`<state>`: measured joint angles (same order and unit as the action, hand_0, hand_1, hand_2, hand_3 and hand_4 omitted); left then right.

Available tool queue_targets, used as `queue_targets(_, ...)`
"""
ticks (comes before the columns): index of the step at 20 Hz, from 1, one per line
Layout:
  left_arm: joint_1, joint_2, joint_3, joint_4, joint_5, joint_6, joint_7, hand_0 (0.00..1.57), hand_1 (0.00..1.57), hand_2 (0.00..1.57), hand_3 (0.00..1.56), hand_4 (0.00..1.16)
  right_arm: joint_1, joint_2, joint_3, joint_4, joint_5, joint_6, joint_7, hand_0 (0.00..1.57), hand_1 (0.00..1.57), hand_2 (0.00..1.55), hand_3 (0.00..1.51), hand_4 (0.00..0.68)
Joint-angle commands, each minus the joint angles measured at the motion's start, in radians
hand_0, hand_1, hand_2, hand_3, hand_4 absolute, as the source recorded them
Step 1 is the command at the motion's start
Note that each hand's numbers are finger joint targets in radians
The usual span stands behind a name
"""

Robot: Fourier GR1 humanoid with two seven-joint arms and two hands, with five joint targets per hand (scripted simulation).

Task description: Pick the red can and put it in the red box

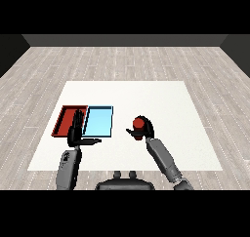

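Note:
The red can point(139, 123) stands upright right of the trays, with my right hand point(145, 130) curled round it from behind and below. The red tray point(64, 119) lies at the left of the table with nothing visible in it. My left hand point(76, 131) hovers over the red tray's near right corner, fingers straight up and thumb stretched out to the right, holding nothing.
A light blue tray point(99, 122) lies right beside the red tray, between it and the can. The white table point(161, 99) stretches far beyond and to the right of the can. Wooden floor surrounds the table.

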<state>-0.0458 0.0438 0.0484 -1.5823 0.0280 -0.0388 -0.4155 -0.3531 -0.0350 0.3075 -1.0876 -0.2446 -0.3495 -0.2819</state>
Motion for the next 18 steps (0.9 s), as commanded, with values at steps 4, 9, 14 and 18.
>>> queue_targets(4,0.056,-0.023,-0.043,-0.015,-0.028,0.004,-0.034,0.0,0.0,0.0,0.0,0.0,0.05,-0.03,-0.016,-0.215,0.078,-0.018,0.066,1.57,1.57,1.47,1.4,0.601)
queue_targets(9,-0.012,0.008,-0.045,-0.077,0.013,-0.036,0.111,0.0,0.0,0.0,0.0,0.0,0.029,-0.098,-0.052,-0.366,0.091,-0.014,0.143,1.57,1.57,1.47,1.4,0.61)
queue_targets(14,-0.029,-0.043,-0.167,-0.094,0.006,-0.046,0.174,0.0,0.0,0.0,0.0,0.0,0.114,-0.093,-0.027,-0.554,0.121,-0.049,0.156,1.56,1.56,1.46,1.41,0.611)
queue_targets(18,-0.02,-0.043,-0.189,-0.096,0.001,-0.046,0.174,0.0,0.0,0.0,0.0,0.0,-0.003,0.011,-0.009,-0.459,0.205,-0.107,0.194,1.56,1.56,1.46,1.41,0.611)
